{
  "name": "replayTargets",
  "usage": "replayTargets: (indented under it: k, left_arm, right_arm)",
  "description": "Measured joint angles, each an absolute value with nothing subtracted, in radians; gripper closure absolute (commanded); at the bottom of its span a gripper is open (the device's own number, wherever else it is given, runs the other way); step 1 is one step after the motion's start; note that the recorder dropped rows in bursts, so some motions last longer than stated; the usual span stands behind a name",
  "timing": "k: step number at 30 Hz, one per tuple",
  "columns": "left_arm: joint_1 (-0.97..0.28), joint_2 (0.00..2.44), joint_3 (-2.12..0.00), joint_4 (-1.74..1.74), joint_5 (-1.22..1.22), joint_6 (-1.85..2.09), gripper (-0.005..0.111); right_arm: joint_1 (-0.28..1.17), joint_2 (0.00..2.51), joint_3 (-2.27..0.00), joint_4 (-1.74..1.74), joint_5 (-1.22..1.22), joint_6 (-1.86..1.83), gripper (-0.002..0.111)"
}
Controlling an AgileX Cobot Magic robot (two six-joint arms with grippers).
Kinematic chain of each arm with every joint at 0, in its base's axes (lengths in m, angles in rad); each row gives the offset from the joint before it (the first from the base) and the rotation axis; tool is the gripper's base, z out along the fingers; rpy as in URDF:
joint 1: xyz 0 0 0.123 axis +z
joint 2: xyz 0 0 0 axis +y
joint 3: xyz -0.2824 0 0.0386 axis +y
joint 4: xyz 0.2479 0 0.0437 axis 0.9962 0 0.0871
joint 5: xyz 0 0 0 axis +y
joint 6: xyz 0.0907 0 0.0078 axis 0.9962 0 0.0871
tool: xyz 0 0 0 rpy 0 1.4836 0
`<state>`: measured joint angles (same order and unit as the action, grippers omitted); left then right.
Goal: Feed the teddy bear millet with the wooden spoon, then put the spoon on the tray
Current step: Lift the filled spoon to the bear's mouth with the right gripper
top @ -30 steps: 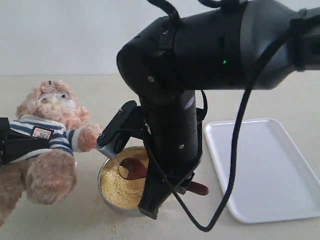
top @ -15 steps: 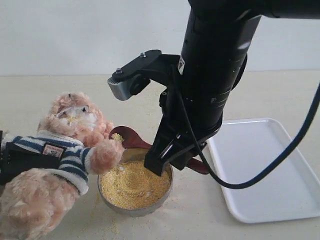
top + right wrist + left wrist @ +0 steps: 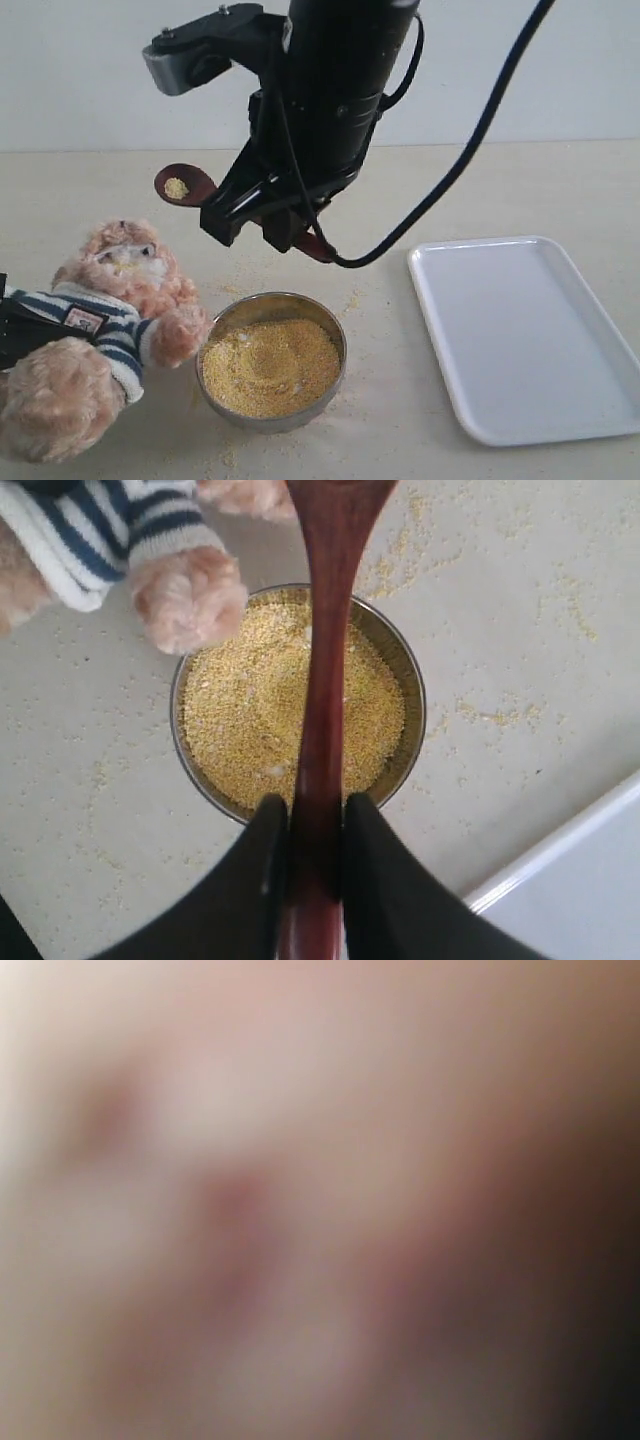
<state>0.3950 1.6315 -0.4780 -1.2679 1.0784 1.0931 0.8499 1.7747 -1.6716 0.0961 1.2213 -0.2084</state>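
Right end effector (image 3: 315, 815) clamped on handle of wooden spoon (image 3: 326, 670), fingers (image 3: 262, 880) pressed to either side. Spoon held aloft over surface (image 3: 480, 190); its oval end carries small pinch of millet (image 3: 176, 187), above and slightly right of teddy bear (image 3: 112, 290) head, not touching. Bear leans at left, paw beside rim of metal bowl (image 3: 336, 340), which holds a heap of millet. Loose grains scattered round bowl. White tray (image 3: 520, 340) at right, apart from bowl. Left end effector: wrist view all blur, cannot tell whether apart or together.
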Motion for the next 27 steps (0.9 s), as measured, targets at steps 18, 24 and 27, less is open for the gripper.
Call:
replayTargets:
  k: [18, 24, 27]
  left_arm:
    - [0.446, 1.633, -0.525, -1.223, 1.098, 1.093, 0.102]
    - [0.446, 1.633, -0.525, -1.231, 1.099, 1.093, 0.102]
    - [0.446, 1.633, -0.525, -1.231, 1.101, 1.093, 0.102]
  right_arm:
    - [1.033, 1.975, -1.674, -0.360, 0.834, -0.277, 0.109]
    - [1.138, 2.050, -1.674, -0.734, 0.964, -0.179, 0.109]
    - [1.176, 2.052, -1.674, -0.873, 0.964, -0.058, 0.109]
